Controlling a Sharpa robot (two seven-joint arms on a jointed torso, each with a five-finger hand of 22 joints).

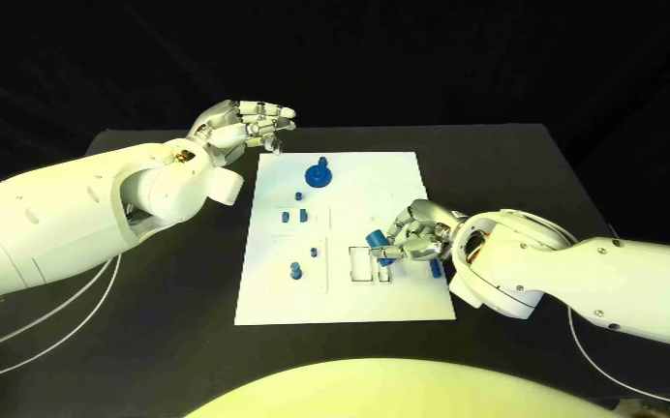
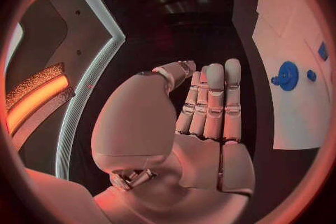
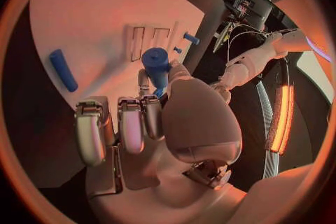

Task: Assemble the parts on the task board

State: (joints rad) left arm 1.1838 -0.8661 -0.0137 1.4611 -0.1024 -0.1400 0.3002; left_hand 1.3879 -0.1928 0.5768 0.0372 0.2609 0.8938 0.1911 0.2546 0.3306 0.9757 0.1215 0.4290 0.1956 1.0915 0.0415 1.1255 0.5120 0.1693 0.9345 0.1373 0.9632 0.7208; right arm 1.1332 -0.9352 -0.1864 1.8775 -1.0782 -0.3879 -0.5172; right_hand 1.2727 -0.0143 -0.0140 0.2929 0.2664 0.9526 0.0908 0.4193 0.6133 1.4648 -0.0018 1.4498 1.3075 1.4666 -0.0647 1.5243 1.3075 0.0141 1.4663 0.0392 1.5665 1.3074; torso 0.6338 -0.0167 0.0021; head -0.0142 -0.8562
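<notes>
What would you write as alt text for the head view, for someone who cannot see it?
The robot's right hand holds a small blue part over the white task board on a black table. Its left hand hangs empty, fingers curled, past the board's far left corner; more blue parts, one a round disc, sit on the board.

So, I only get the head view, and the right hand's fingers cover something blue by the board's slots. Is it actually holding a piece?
Observer: Yes. The right wrist view shows the right hand pinching a short blue cylinder part between its thumb and a finger, over the white task board.
Operator: Is anything tucked beside that hand?
Observer: A long blue bar part lies flat on the board next to it.
Operator: Does the other hand hold anything?
Observer: No. The left wrist view shows the left hand with a bare palm and its fingers straight, side by side.
</notes>
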